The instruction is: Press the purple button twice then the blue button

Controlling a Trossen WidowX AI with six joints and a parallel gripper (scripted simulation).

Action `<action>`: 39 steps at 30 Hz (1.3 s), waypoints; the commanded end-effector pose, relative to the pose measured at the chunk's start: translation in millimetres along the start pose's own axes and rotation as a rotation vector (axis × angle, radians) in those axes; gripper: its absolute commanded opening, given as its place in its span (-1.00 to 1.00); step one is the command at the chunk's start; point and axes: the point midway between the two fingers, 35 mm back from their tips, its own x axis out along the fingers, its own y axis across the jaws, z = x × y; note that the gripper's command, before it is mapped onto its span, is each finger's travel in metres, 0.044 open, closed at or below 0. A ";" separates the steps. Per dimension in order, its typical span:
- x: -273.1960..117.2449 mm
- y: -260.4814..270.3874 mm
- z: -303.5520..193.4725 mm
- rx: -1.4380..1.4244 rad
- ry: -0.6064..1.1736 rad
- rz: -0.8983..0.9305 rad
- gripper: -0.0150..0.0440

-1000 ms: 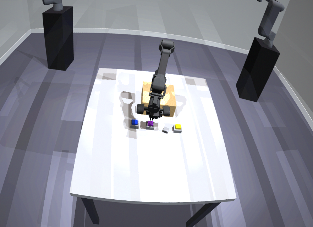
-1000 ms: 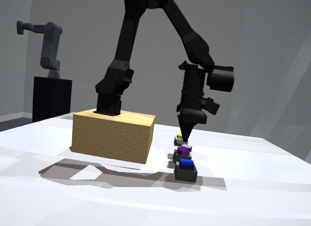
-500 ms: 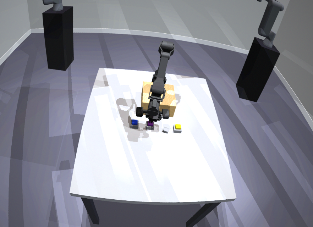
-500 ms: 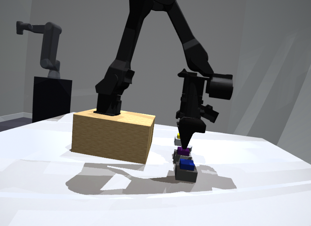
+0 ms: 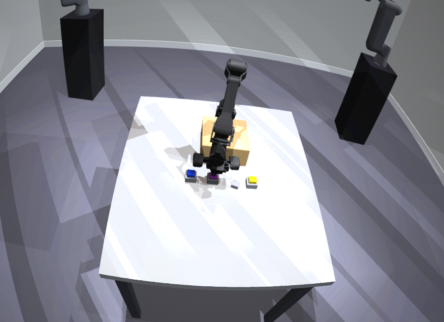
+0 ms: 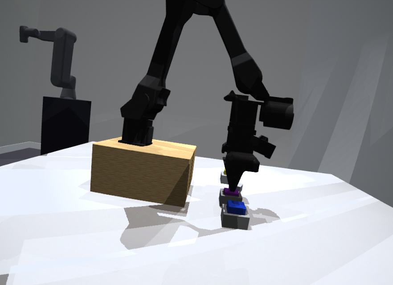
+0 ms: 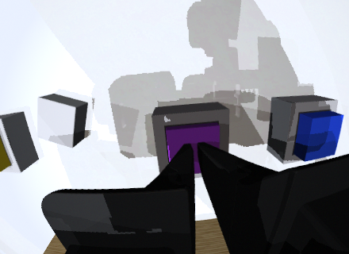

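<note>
The purple button (image 5: pixel 213 177) (image 6: pixel 227 192) (image 7: pixel 193 134) has its cap low in its grey housing, lower than the blue cap stands in its own. My gripper (image 5: pixel 214 174) (image 6: pixel 233 189) (image 7: pixel 193 150) is shut and empty, pointing down, with its fingertips on the purple cap. The fingers hide part of that cap in the wrist view. The blue button (image 5: pixel 191 173) (image 6: pixel 236 207) (image 7: pixel 320 136) stands raised in its housing, to the left of the purple one in the top view and to the right in the wrist view. Nothing touches it.
A small grey block (image 5: pixel 235 184) (image 6: pixel 240 187) (image 7: pixel 56 117) lies between the purple button and the yellow button (image 5: pixel 252 179) (image 6: pixel 225 171) (image 7: pixel 3 155). The arm stands on a wooden box (image 5: pixel 241 134) (image 6: pixel 139 174) behind the row of buttons.
</note>
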 end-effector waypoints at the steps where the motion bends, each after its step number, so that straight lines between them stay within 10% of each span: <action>1: 0.7 -0.1 -0.9 0.004 0.004 -0.002 -0.42; 20: -95.2 0.0 0.1 0.004 0.003 -0.003 -0.42; 39: -47.6 -96.1 1.0 0.003 0.004 -0.011 -0.42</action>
